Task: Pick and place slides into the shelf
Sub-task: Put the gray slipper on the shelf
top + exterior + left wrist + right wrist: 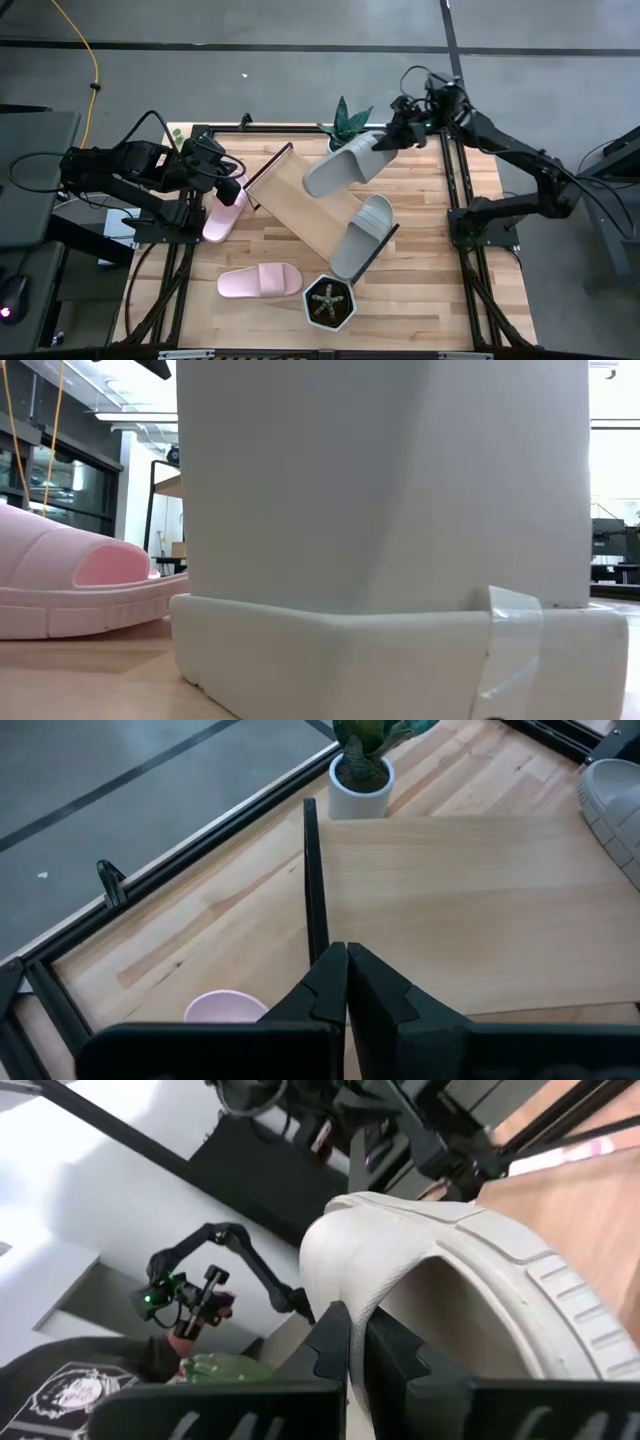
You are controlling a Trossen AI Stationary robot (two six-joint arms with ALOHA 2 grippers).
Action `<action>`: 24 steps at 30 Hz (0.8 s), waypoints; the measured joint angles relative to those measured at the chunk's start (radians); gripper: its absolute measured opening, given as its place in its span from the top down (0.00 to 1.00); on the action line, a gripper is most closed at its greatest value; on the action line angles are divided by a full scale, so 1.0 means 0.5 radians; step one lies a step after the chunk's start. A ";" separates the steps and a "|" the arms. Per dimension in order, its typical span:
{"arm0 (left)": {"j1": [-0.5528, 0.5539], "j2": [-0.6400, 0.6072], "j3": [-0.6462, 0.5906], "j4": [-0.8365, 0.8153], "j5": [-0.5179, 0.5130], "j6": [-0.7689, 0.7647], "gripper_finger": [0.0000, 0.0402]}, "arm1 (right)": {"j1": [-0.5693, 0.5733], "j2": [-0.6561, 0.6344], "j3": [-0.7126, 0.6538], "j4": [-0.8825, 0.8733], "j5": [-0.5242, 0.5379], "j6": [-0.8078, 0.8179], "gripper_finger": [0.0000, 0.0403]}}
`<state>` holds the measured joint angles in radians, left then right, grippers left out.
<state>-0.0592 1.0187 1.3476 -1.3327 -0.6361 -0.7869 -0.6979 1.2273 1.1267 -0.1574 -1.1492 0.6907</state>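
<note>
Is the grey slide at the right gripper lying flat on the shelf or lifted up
Lifted. The right gripper is shut on the grey slide's strap, its far end raised; the near end overlaps the shelf, contact unclear.

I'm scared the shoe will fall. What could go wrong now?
1. The right arm's jaws pinch only the strap edge of the grey slide, so it might slip out and drop.
2. That slide is close to the small plant; a swing could knock the plant over.
3. The left arm's jaws are shut right beside the end frame of the shelf, over a pink slide. A careless move might shove the shelf.
</note>
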 joint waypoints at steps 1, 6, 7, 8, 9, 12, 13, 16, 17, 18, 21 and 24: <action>0.000 0.000 0.000 0.000 -0.001 0.004 1.00 | 0.024 0.027 0.000 0.021 -0.001 0.000 1.00; 0.001 0.000 0.000 -0.001 -0.005 0.009 1.00 | 0.130 0.152 0.000 0.095 -0.007 0.002 1.00; 0.000 0.000 0.000 -0.001 -0.006 0.009 1.00 | 0.147 0.177 0.000 0.113 -0.007 0.013 1.00; 0.001 0.000 0.000 -0.001 -0.006 0.009 1.00 | 0.160 0.202 0.000 0.128 -0.007 0.014 1.00; 0.001 0.000 0.000 -0.001 -0.007 0.009 1.00 | 0.171 0.225 0.000 0.137 -0.007 0.015 1.00; 0.000 0.000 0.000 -0.002 -0.007 0.009 1.00 | 0.194 0.294 0.000 0.157 -0.006 0.013 1.00; 0.000 0.000 0.000 -0.002 -0.007 0.009 1.00 | 0.198 0.319 0.000 0.158 -0.007 0.011 1.00; 0.000 0.000 0.000 -0.004 -0.007 0.009 1.00 | 0.211 0.395 0.000 0.172 -0.018 0.005 1.00; 0.001 0.000 0.000 -0.007 -0.007 0.009 1.00 | 0.211 0.417 0.000 0.177 -0.026 0.000 1.00; 0.000 0.000 0.000 -0.008 -0.007 0.009 1.00 | 0.212 0.437 0.000 0.183 -0.035 -0.004 1.00; 0.001 0.000 0.000 -0.014 -0.007 0.038 1.00 | 0.219 0.498 0.000 0.191 -0.077 -0.007 1.00; 0.000 0.000 -0.001 -0.014 -0.007 0.068 1.00 | 0.220 0.535 0.000 0.191 -0.125 -0.007 1.00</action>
<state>-0.0590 1.0188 1.3472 -1.3396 -0.6395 -0.7528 -0.5880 1.4947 1.1267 -0.0620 -1.2115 0.6872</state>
